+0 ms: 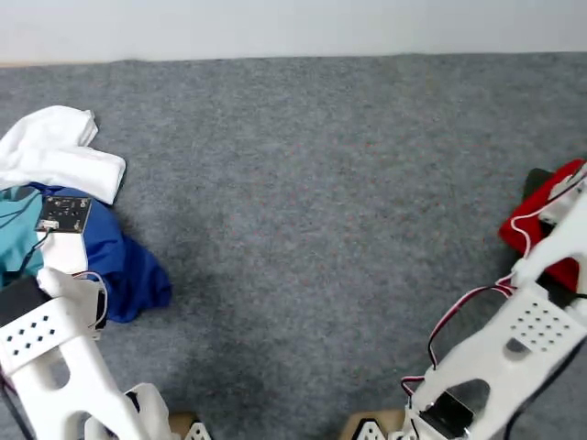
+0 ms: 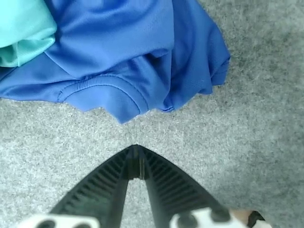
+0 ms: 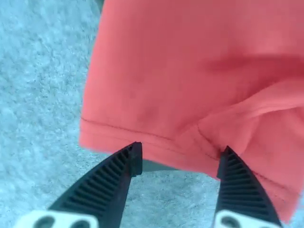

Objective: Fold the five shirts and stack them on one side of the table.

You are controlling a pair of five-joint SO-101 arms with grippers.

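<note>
Right, L gripper (image 2: 137, 149) is pinched tight, tips meeting w/ nothing btwn them, pointing down at bare grey mat (image 2: 266, 123). Blue shirt (image 2: 137, 57) lies crumpled just ahead of those tips; its nearest hem is close to them but not touching. Teal shirt (image 2: 21, 31) sits beyond the blue one and off to one side of the gripper, pressed against it. Farther out ahead of the L arm (image 1: 55, 353), past the teal, is a white shirt (image 1: 60, 151), bunched up and touching the other two. All 3 are loose heaps, not folded.

R gripper (image 3: 179, 159) is spread wide, gripping nothing. Red shirt (image 3: 190, 76) is right ahead of its tips, fairly flat, w/ the stitched hem running across the gap btwn the two fingers. A dark cloth edge (image 3: 156, 166) peeks out under that hem, just beside one finger; can't tell what garment it is. From above, the R arm (image 1: 518, 339) overlaps the red shirt, which lies well apart from the L gripper's pile, wide stretch of mat btwn them
</note>
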